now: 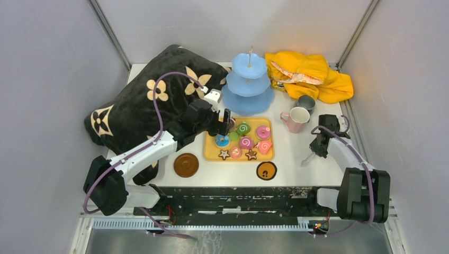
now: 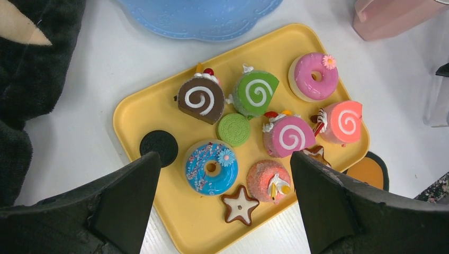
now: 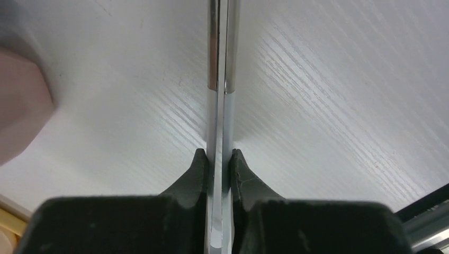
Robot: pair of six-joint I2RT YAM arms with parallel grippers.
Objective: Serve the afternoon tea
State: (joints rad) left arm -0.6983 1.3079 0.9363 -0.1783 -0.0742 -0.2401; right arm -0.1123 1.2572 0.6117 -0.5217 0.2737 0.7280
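Toy sweets lie on the yellow tray [image 1: 210,153]; in the left wrist view it holds a blue donut [image 2: 211,167], star biscuit [image 2: 240,204], pink swirl roll [image 2: 286,136], brown swirl roll [image 2: 200,99] and pink donut [image 2: 313,76]. My left gripper [image 1: 226,123] hovers open and empty above the tray's left part [image 2: 225,159]. The light-blue three-tier stand [image 1: 248,84] is bare behind the tray. The pink cup [image 1: 296,119] and grey mug [image 1: 306,103] stand to the right. Brown coasters [image 1: 186,165] [image 1: 266,170] lie near the front. My right gripper [image 1: 319,148] [image 3: 218,153] is shut on metal tongs [image 3: 221,63].
A black cushion with cream flowers [image 1: 143,106] fills the left of the table beside my left arm. A crumpled yellow cloth [image 1: 310,74] lies at the back right. Grey walls close in both sides. The table's front edge runs just below the coasters.
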